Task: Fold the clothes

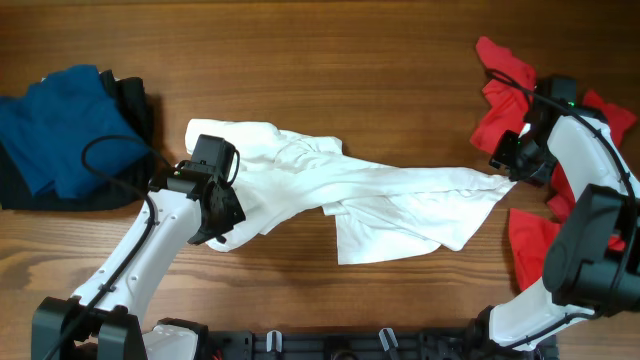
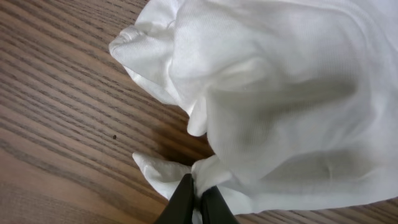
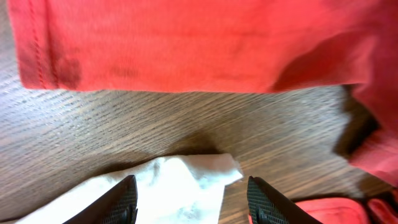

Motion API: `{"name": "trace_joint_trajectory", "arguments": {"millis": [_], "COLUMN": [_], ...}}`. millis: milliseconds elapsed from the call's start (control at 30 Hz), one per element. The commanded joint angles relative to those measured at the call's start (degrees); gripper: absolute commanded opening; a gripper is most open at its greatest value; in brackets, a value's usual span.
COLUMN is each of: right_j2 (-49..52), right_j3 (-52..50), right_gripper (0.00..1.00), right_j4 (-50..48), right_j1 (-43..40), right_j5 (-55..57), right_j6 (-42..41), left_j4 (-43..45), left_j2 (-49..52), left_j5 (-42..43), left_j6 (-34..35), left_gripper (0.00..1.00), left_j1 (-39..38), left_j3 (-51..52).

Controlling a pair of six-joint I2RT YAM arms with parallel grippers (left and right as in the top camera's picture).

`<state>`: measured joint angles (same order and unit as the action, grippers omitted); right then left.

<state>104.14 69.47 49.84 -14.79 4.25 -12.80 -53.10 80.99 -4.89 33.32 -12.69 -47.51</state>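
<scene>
Barely started tbh: white T-shirt [image 1: 350,195] lies crumpled and unfolded, left gripper [image 2: 198,191] pinching its edge, right gripper [image 3: 193,190] spread wide, holding nothing.

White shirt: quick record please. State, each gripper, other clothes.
shirt: white, crumpled, unfolded, stretched across the table
left gripper: shut on a shirt edge
right gripper: open, shirt corner lying between the fingers, not clamped
red clothes: in a loose heap around the right gripper
blue cloth: at the left end, lying on a black one
folding: none done yet
</scene>
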Motion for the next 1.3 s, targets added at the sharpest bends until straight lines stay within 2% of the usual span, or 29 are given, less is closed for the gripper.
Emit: {"name": "trace_joint_trajectory", "arguments": {"millis": [0,633,700,967,1033,1133,1267], "right_j2": [-1.4,-1.4,-1.4,-1.4,-1.4,-1.4,-2.7], "right_j3": [0.9,-9.9,-10.5,-10.7,-10.7,-10.0,-4.2], "right_gripper": [0.58,0.56,0.5,0.08,0.04,0.04,0.04], "right_j4": [0.3,-10.7,-11.4,-11.8,-11.8,-10.6,-3.5], "right_j1": [-1.7,-2.5,-2.5,-2.5,-2.5,-2.5,-2.5], "right_j5": [-0.9,-4.3,-4.3,-4.3,-4.4,-4.4,-5.8], "right_j6": [-0.9,-0.9,-0.9,-0.9,-0.9,-0.9,-0.7], "left_j4": [0.2,0.1,0.1,0.1,0.1,0.2,-0.6], "left_j2": [-0.7,-0.7,-0.7,-0.7,-0.7,-0.8,-2.0], "left_j5": [-1.2,-1.0,-1.0,-1.0,-1.0,-1.0,-0.9], "left_j6": [0.5,0.5,0.5,0.5,0.5,0.2,-1.5], "left_gripper": [0.04,0.05,0.05,0.05,0.04,0.04,0.04], "left_j1": [0.3,0.3,0.3,0.3,0.3,0.3,0.3], "left_j3": [0.3,0.3,0.3,0.3,0.3,0.2,-2.1]}}
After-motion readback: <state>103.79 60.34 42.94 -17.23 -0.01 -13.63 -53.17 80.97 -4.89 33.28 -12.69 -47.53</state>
